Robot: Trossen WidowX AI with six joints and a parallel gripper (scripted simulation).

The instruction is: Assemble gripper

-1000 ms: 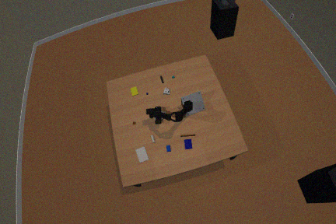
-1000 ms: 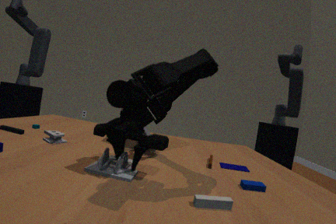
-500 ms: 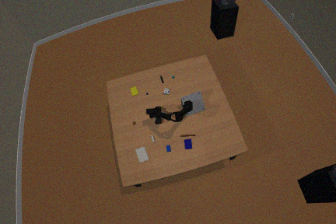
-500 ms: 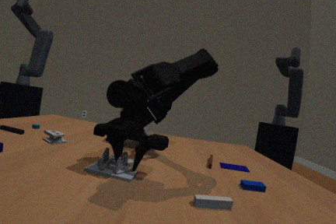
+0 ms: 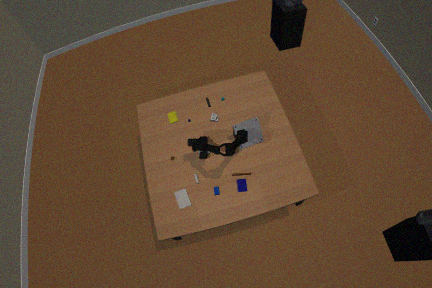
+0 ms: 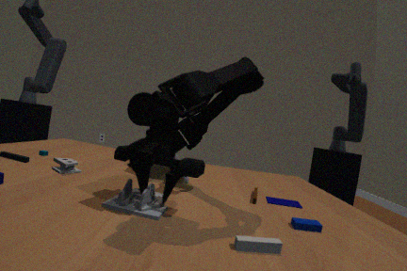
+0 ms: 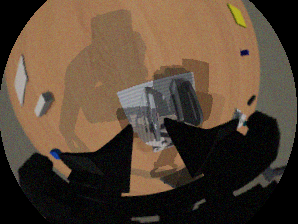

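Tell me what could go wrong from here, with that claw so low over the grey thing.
The open gripper hangs just above the grey plate, close to its upright grey parts. A sideways swing could knock one over. Pressing lower might push the plate along the table. And closing now could pinch a part crookedly, or miss it.

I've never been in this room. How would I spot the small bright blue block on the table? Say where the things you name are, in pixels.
Find the wooden table (image 5: 280, 174) (image 6: 207, 253) with the black arm on it. In the view from the side, look right of the arm for a long whitish block (image 5: 196, 179) (image 6: 258, 245); the bright blue block (image 5: 216, 191) (image 6: 306, 225) lies just beyond its right end. It is smaller and lighter blue than the thin, dark blue sheet (image 5: 242, 185) (image 6: 284, 202) near it.
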